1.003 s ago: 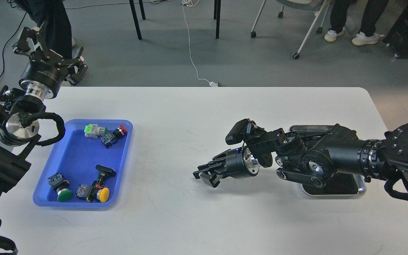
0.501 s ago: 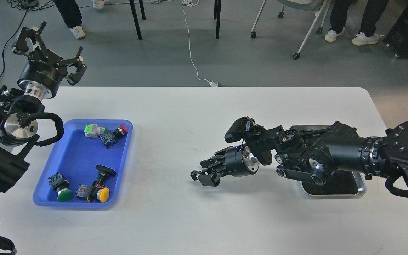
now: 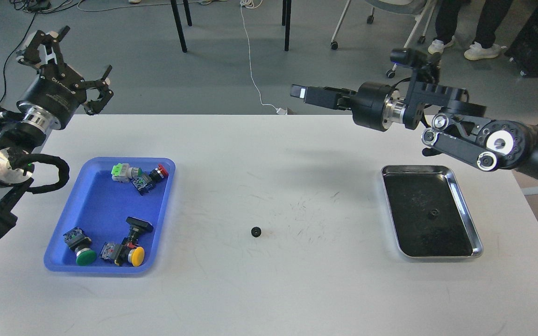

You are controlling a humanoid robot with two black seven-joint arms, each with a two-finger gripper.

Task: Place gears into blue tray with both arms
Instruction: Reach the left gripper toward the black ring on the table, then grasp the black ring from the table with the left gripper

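One small black gear (image 3: 256, 231) lies alone on the white table, between the two trays. A second gear (image 3: 433, 213) rests on the dark inside of the steel tray (image 3: 477, 238) at the right. The blue tray (image 3: 101, 205) sits at the left. My left gripper (image 3: 70, 60) hangs above the table's far left corner, claws spread open and empty. My right gripper (image 3: 307, 94) is raised high over the far edge, pointing left, well away from both gears. Its fingers cannot be told apart.
Several coloured push-button switches (image 3: 131, 255) lie in the blue tray, at its far and near ends. Chair legs, a white cable and people's feet stand on the floor beyond the table's far edge.
My right arm rose from low over the table's middle to high over the far edge. The gear on the table, hidden under it before, now shows. The left gripper shifted slightly.
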